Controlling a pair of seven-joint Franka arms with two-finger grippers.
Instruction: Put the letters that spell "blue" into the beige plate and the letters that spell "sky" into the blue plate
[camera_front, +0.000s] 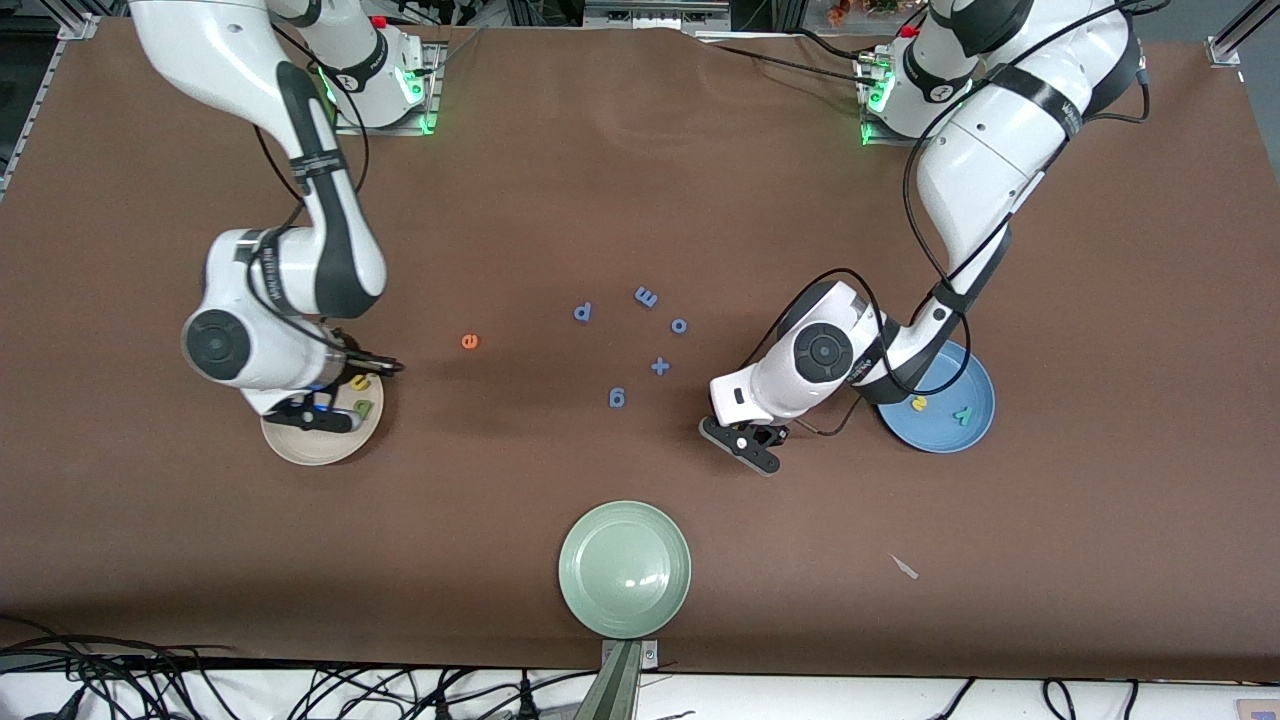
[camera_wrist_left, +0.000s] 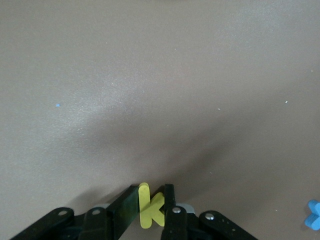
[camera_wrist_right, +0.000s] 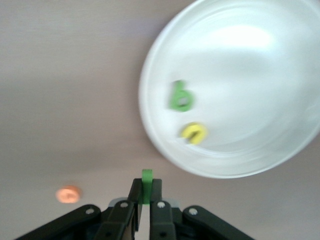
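Note:
My left gripper (camera_wrist_left: 151, 188) is shut on the yellow k (camera_wrist_left: 150, 207), low at the brown table. In the front view it (camera_front: 745, 443) sits beside the blue plate (camera_front: 940, 440), which holds the yellow s (camera_front: 918, 403) and the teal y (camera_front: 962, 414). My right gripper (camera_wrist_right: 146, 181) is shut on the light green l (camera_wrist_right: 146, 174) and hangs (camera_front: 318, 412) over the beige plate (camera_front: 300, 447). The yellow u (camera_front: 360, 382) and the olive-green b (camera_front: 364, 408) lie in that plate. The orange e (camera_front: 470, 341) lies on the table between the beige plate and the blue letters.
Several all-blue letters and a blue plus sign (camera_front: 660, 366) are scattered mid-table. A pale green plate (camera_front: 625, 615) stands near the table's front edge. A small pale scrap (camera_front: 904, 567) lies nearer the front camera than the blue plate.

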